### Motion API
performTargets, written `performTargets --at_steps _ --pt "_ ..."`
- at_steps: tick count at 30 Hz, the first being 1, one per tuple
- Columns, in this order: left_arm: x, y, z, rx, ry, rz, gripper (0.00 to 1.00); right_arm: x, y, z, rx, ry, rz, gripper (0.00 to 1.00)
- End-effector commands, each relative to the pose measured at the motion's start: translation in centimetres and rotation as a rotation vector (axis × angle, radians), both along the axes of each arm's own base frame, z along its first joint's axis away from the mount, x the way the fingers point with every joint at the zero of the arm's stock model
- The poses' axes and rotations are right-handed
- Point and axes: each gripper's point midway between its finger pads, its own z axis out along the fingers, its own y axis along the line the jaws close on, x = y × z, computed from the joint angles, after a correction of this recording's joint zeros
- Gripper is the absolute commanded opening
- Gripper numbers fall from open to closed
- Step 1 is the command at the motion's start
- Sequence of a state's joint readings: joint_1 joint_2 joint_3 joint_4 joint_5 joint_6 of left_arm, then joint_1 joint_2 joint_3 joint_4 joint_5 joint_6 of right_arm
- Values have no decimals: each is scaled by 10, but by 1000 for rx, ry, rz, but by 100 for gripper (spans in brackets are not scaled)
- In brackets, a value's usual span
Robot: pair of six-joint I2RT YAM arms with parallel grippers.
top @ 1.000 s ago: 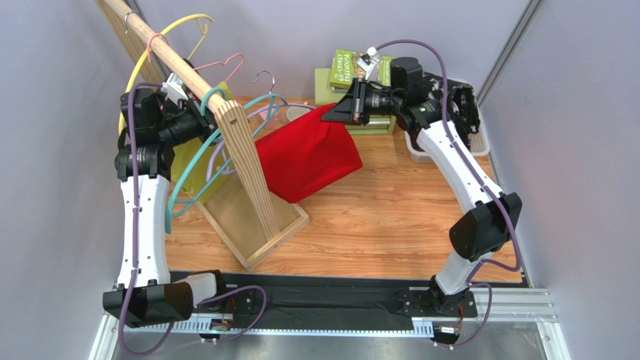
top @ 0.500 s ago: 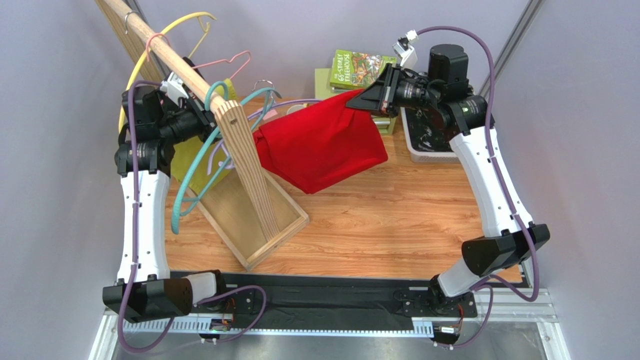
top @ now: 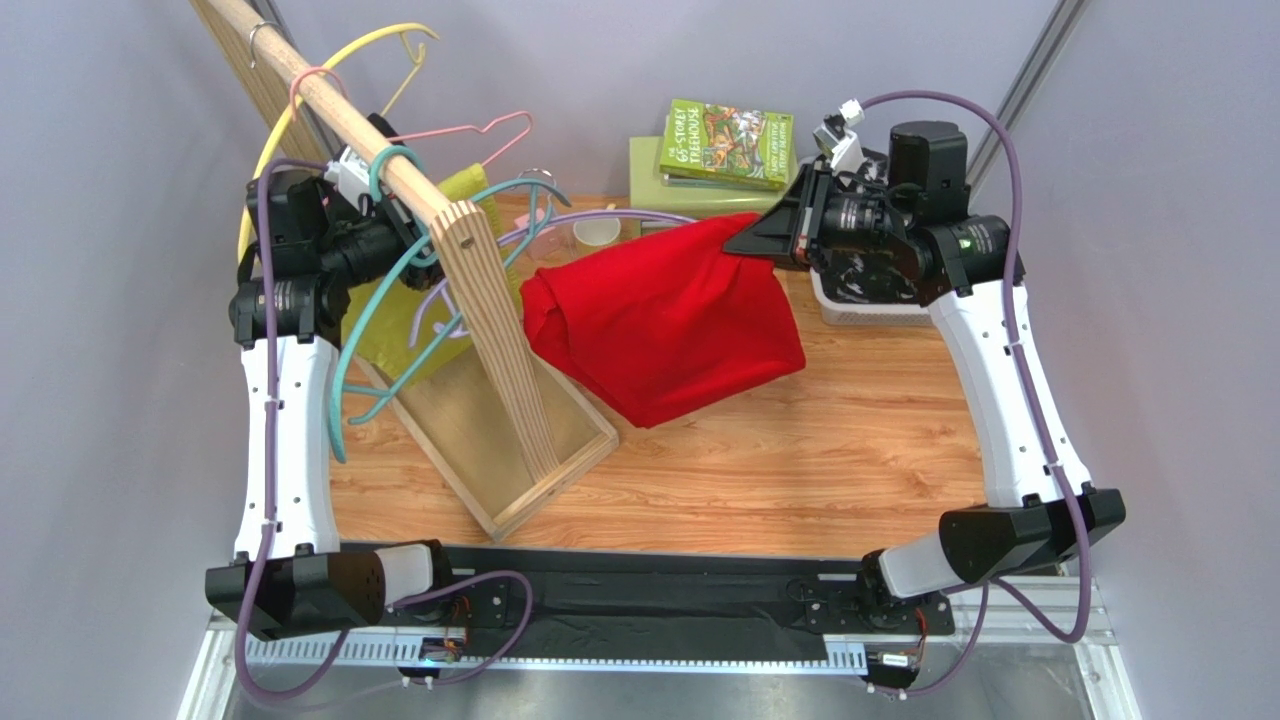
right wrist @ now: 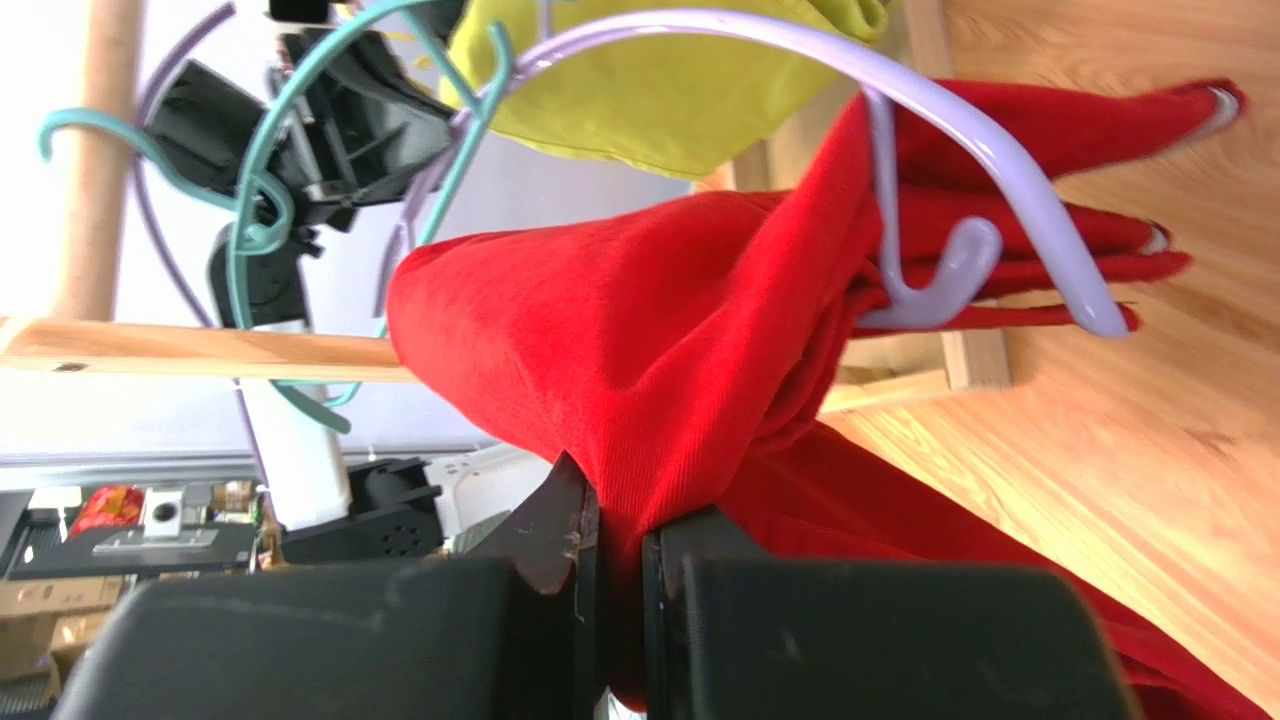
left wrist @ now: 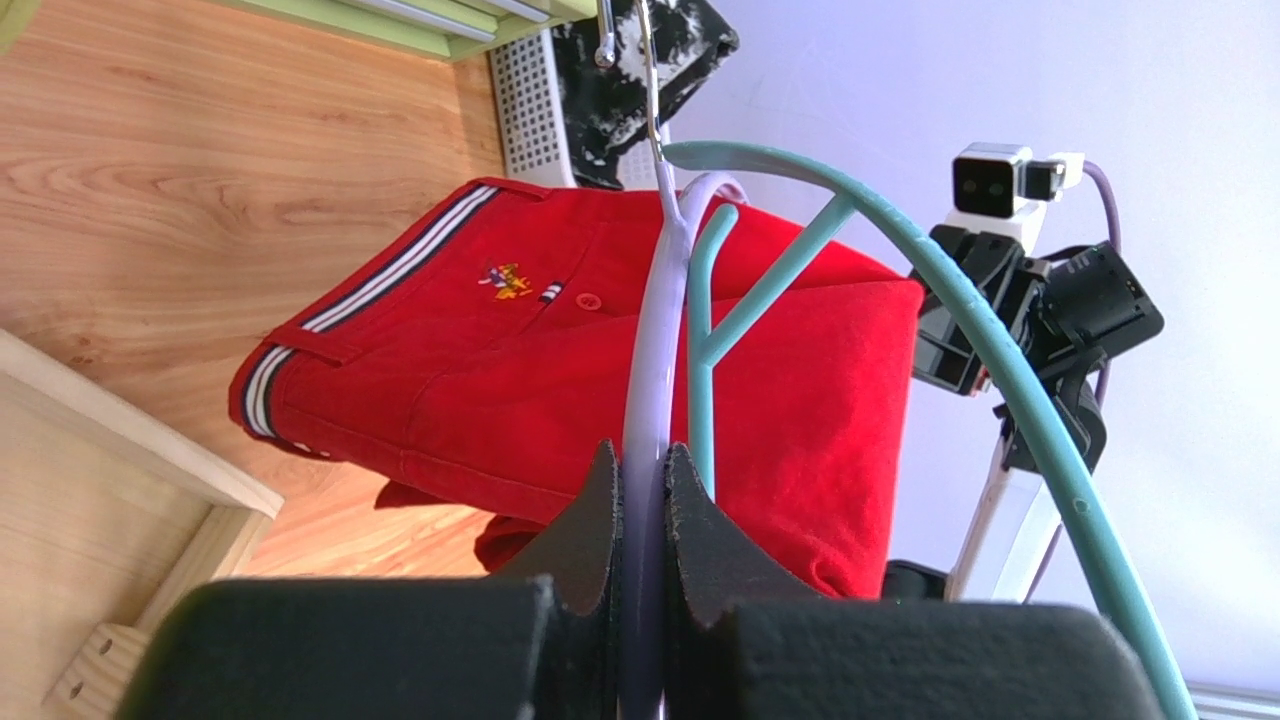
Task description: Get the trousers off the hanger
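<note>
Wooden, the clothes rack (top: 484, 323) leans just beside the left gripper (left wrist: 642, 483). The red trousers (top: 661, 323) stretch from the lavender hanger across to the right gripper (right wrist: 609, 518), hanging above the table, with one fold still looped over the lavender hanger (right wrist: 962, 165). Over the last second the right gripper has drawn rightward, away from the rack, and has risen a little. The cloth has followed it and spread wider, so the pull-off looks well under way but not finished. The left jaws stay clamped on the lavender hanger, bracing it, with the teal hanger (left wrist: 932, 285) just beside them. The right jaws pinch a bunched fold of the red trousers. Black splattered trousers (left wrist: 661, 53) lie in a white basket (left wrist: 529, 113) behind the right jaws.
</note>
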State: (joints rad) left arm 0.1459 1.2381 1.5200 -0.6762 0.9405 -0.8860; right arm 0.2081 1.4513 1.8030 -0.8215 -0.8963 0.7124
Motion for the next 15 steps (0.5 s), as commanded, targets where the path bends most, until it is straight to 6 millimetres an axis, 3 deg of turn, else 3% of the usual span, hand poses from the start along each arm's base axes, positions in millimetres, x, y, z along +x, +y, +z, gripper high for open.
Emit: performTargets --at_steps 1,15 --pt "17 23 0 30 22 129 0 -9 -31 12 -115 -115 -117 0" --pt "23 28 0 34 17 134 0 -50 -84 -23 -384 7 -240 0"
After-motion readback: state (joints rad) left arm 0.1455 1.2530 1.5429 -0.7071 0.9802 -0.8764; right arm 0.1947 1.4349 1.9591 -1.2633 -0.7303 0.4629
